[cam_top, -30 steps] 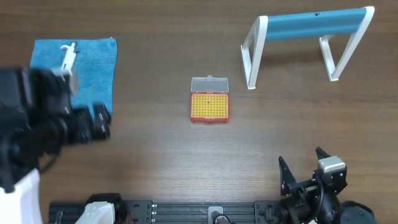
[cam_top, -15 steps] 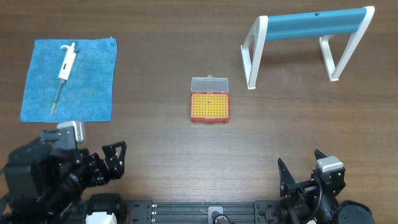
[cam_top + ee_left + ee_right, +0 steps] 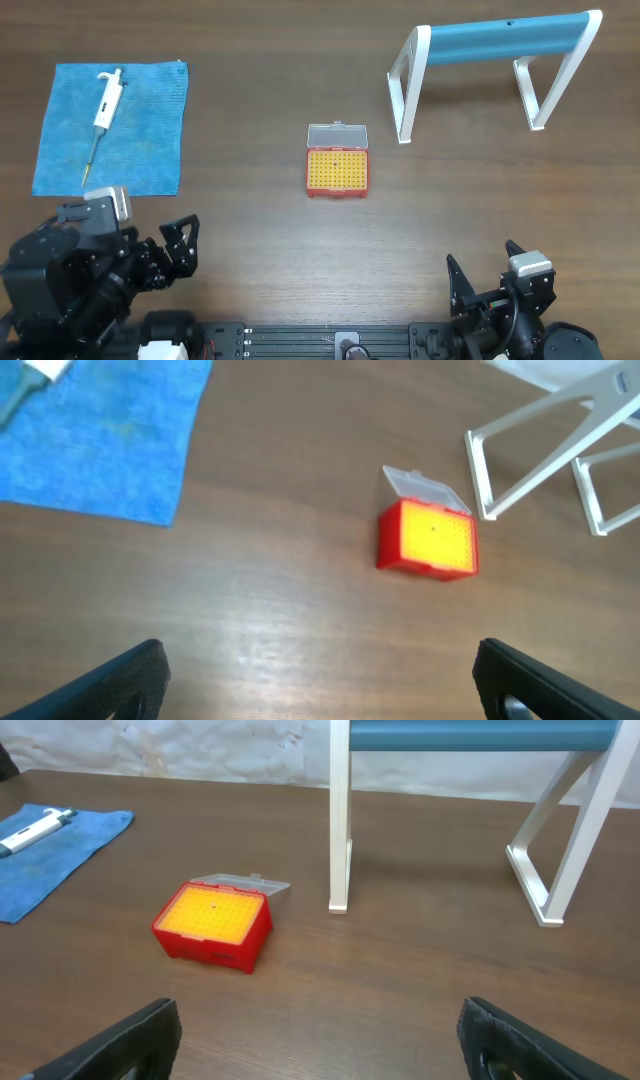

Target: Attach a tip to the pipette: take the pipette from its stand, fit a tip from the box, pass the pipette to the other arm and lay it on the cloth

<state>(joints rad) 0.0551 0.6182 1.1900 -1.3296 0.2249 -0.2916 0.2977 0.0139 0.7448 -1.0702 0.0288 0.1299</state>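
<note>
I see the dark wooden table (image 3: 250, 240) spread under both arms, and at its far right stands the blue-and-white pipette stand (image 3: 500, 38), a blue bar on white legs. At the far left lies the blue cloth (image 3: 150, 120), flat and square to the table edge. My left gripper (image 3: 185, 245) is held high near its base, just on the near side of the cloth's near edge, with its fingers spread wide apart and nothing between them. My right gripper (image 3: 485, 262) is parked at its own base on the other side, fingers likewise apart and empty. The red tip box (image 3: 337, 172), full of yellow tips with its clear lid folded back, sits mid-table between cloth and stand. The white pipette (image 3: 103, 105) lies on the left half of the cloth. Its long axis runs nearly straight away from the arm bases with a slight lean. The plunger head is at the far end, and the thin yellow tip points back toward the near edge of the cloth. It lies beyond the left gripper and a little to its left, well apart from the fingers. A second ago the left arm hung over the cloth and hid part of it; now it is drawn back near its base, and since half a second ago it has barely shifted, while the pipette has not moved.
</note>
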